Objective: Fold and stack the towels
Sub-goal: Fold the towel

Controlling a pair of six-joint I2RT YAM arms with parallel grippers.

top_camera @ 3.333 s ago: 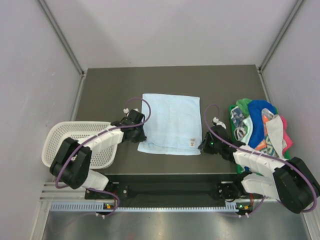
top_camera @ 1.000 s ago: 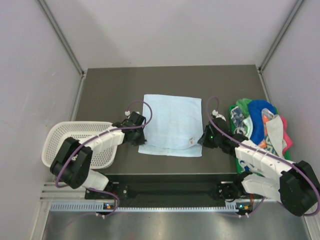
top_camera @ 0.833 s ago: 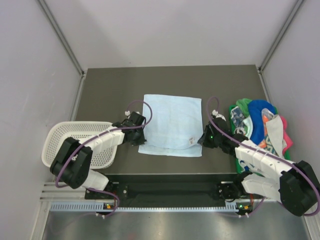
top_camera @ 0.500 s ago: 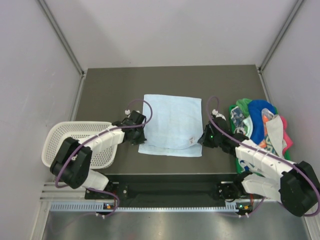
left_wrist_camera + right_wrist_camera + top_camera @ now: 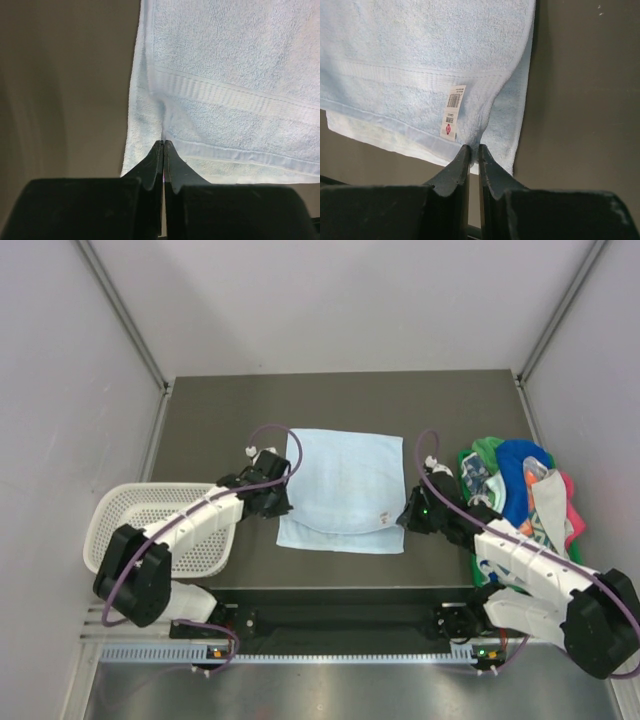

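A pale blue towel (image 5: 342,485) lies spread in the middle of the dark table, its near edge lifted and curling back. My left gripper (image 5: 279,502) is shut on the towel's near left corner; the left wrist view shows the pale blue towel (image 5: 230,75) pinched at my left gripper (image 5: 164,142). My right gripper (image 5: 404,518) is shut on the near right corner; the right wrist view shows the towel (image 5: 430,55) with its label bunched at my right gripper (image 5: 473,147). A pile of towels (image 5: 520,495), green, royal blue, pink and printed white, lies at the right.
A white mesh basket (image 5: 160,530) sits at the table's left near edge, beside the left arm. Grey walls close in the table on three sides. The dark table (image 5: 340,400) runs bare behind the towel.
Both grippers have lifted the towel's near corners slightly and moved them away from me; the near edge now curls over. The right arm moved more.
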